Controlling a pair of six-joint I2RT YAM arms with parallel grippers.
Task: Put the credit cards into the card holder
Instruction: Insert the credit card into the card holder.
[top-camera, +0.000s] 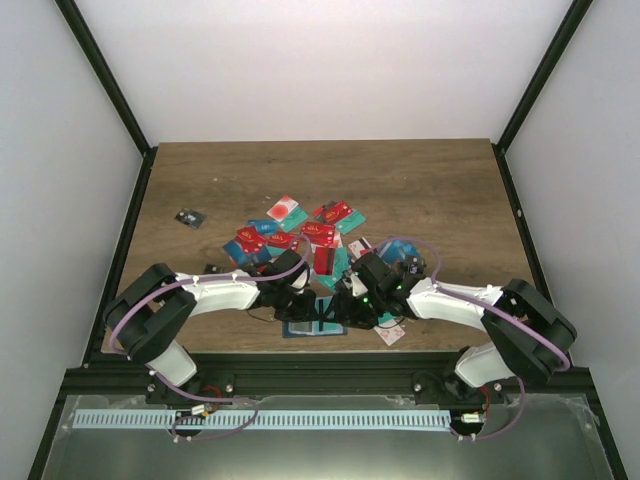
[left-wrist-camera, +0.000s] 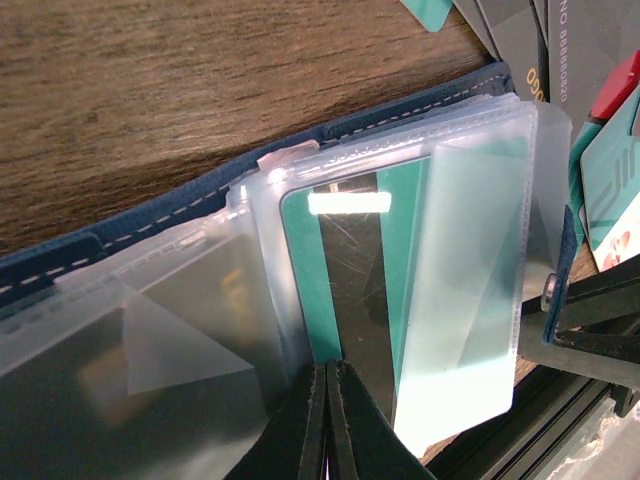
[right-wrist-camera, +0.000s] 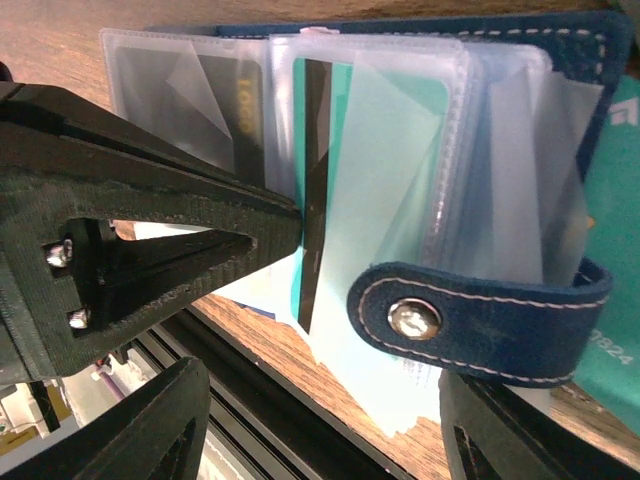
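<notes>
Both arms are reaching in over the near middle of the counter (top-camera: 420, 180), meeting above the card holder (left-wrist-camera: 150, 215). The holder is lying open close to the near edge, navy cover down, with its clear sleeves (left-wrist-camera: 180, 320) fanning upward.

Left hand (left-wrist-camera: 326, 375): fingers are pressing together with no gap showing. The tips are sitting at the left long edge of a teal card (left-wrist-camera: 352, 290), right on its dark stripe. The card is facing the left wrist camera broadside rather than lying edge-on between the fingers, so the tips are meeting it, not pinching it. The card is lying partly inside one sleeve, with its striped left side going in last.

Right hand (right-wrist-camera: 325, 375): fingers are standing well apart. The holder's navy strap (right-wrist-camera: 480, 325), with its metal snap (right-wrist-camera: 415, 320), is lying between them. I cannot tell whether either finger is touching the holder.

A neighbouring sleeve is showing a dark card (right-wrist-camera: 235, 110) with gold print.

The remaining credit cards (top-camera: 300, 235) are lying loose in a red, teal and blue scatter just beyond the holder, several overlapping. One white-and-red card (top-camera: 392, 332) is lying near the holder's right side. A small dark chip (top-camera: 188, 217) is sitting alone, well to the left.
</notes>
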